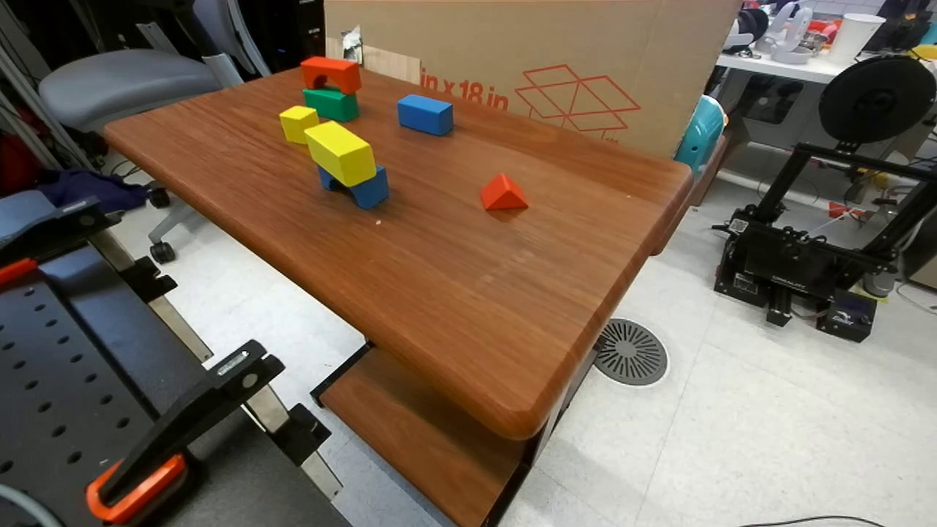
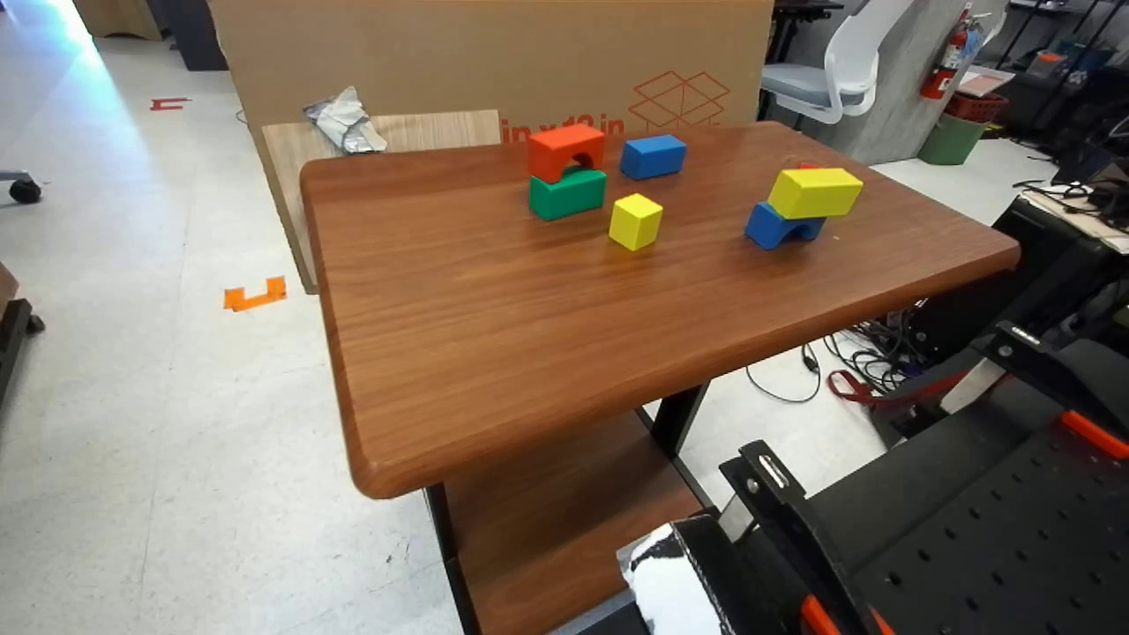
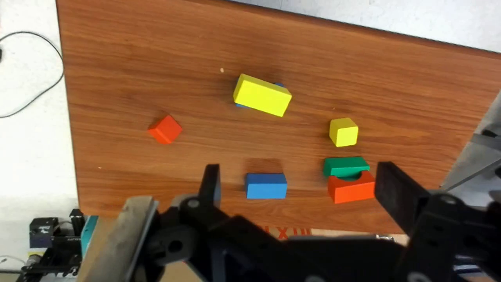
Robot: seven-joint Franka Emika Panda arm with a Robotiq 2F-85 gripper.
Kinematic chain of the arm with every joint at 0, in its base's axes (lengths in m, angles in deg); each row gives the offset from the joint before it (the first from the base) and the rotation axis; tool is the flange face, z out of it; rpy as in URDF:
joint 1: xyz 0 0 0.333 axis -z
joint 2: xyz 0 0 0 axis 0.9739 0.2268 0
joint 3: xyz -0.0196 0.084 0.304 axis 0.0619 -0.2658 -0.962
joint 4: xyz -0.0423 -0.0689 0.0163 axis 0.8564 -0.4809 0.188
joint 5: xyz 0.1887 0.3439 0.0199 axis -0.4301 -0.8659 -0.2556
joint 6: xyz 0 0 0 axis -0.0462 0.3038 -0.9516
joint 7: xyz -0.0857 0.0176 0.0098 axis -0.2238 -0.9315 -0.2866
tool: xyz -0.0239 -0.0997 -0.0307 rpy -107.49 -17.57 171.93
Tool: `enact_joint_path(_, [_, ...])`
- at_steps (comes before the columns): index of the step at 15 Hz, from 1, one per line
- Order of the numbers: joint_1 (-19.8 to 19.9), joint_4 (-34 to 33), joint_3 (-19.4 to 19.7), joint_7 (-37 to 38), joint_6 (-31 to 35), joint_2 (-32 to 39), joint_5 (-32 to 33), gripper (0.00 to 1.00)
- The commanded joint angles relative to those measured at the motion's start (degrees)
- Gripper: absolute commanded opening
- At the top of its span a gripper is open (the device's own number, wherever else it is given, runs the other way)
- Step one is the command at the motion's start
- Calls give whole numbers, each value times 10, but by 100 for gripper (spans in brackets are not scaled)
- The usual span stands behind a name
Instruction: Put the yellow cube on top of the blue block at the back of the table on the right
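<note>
Your gripper (image 3: 299, 170) has its jaws spread wide in the wrist view and holds nothing, which suits a cube still to be picked up. The yellow cube (image 3: 346, 135) sits straight on the table (image 3: 219, 149); taking 12 as the top of that view, it lies at 2 o'clock from the blue block (image 3: 266, 186). The green block (image 3: 343, 165), which bears the orange arch (image 3: 352, 190), is just beside the cube at 6 o'clock, so gripping from 9 and 3 should keep you off both. The blue block lies on a long face with its top bare, and that should make it a steady seat (in an exterior view the darker blue arch (image 2: 769, 227) props up the long yellow block (image 2: 815, 193), so it isn't your target). I'd judge you are at the approach: come down over the cube, then, once it is lifted, line it up squarely, since the blue block's top looks to offer little spare depth.
</note>
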Motion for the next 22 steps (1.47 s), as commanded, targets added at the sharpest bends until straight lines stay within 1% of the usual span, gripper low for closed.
enact_joint_path(1, [-5,-3,-53,64,44,39,52,100])
enact_joint_path(4, [-5,1,-90,135,88,66,112,100])
enact_joint_path(7, [-9,-1,-113,191,116,101,161,100])
enact_joint_path(9, [-13,5,-122,203,142,118,194,100])
enact_joint_path(11, [-16,9,-128,214,171,136,249,100])
enact_joint_path(14, [-25,6,-129,255,199,166,332,100])
enact_joint_path(15, [-29,3,-128,266,210,179,335,100])
enact_joint_path(19, [-48,-3,-131,277,232,215,309,100])
enact_joint_path(22, [-55,-13,-134,275,244,244,269,100])
